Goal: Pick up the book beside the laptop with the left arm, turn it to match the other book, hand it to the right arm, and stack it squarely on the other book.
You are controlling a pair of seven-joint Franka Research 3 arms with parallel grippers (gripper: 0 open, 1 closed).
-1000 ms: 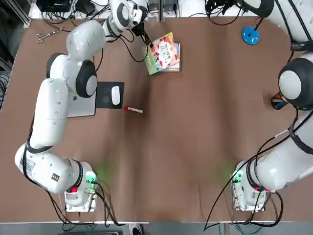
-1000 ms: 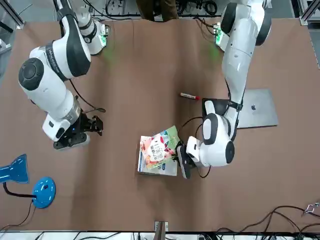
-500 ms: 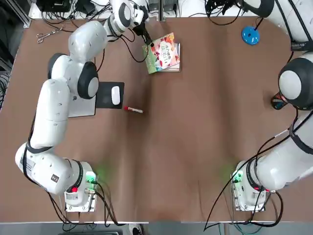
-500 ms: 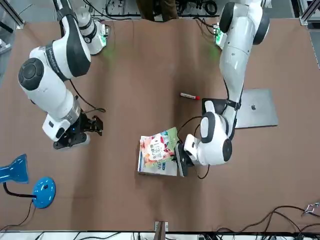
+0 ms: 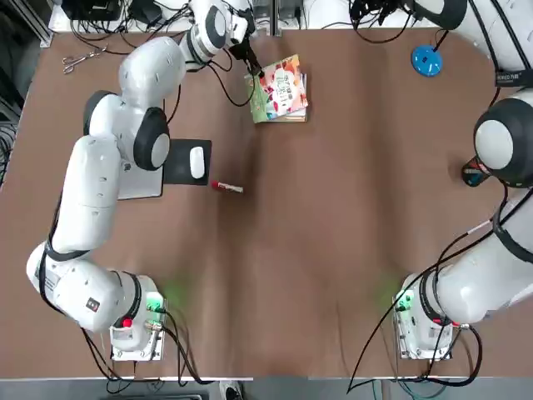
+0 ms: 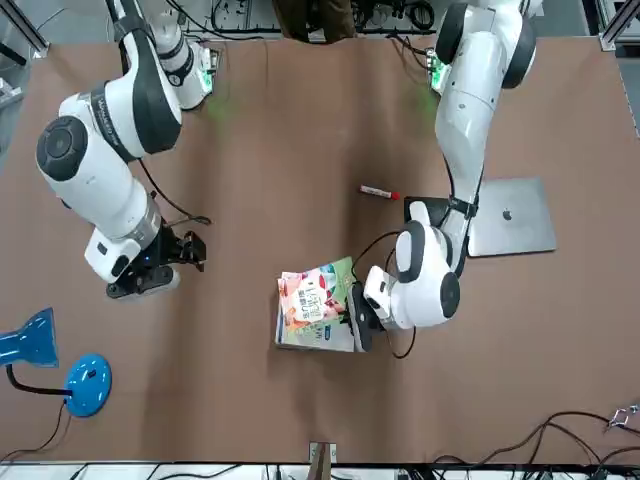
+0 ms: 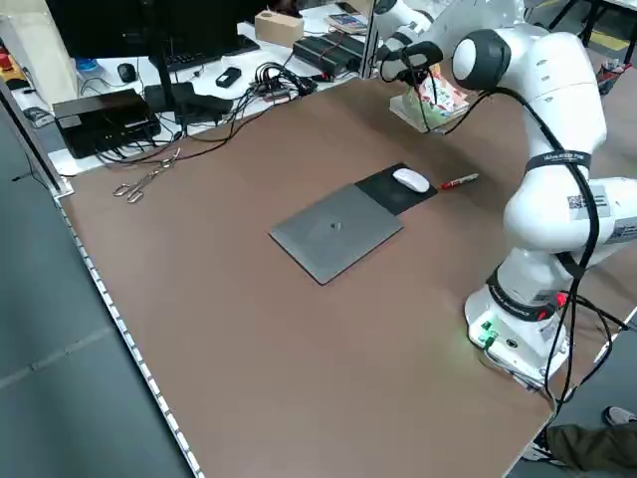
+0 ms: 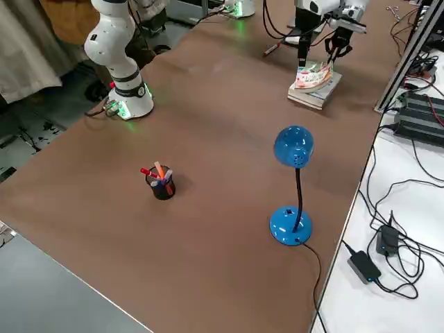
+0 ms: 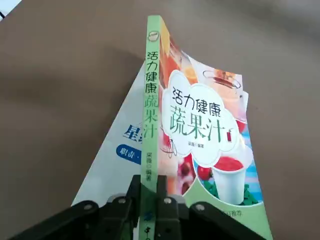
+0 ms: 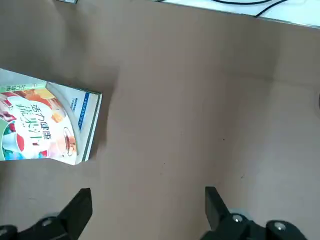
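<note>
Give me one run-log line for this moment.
left gripper: shut on colourful book spine | book: askew over white book | right gripper: open, empty, parked aside | handover: not yet done

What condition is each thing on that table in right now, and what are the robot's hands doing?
Colourful book: clamped by its green spine, lying skewed over the white book.
White book: flat on the table, mostly covered.
Left gripper: fingers shut on the colourful book.
Right gripper: fingers open, empty.
Laptop: lid closed.
</note>
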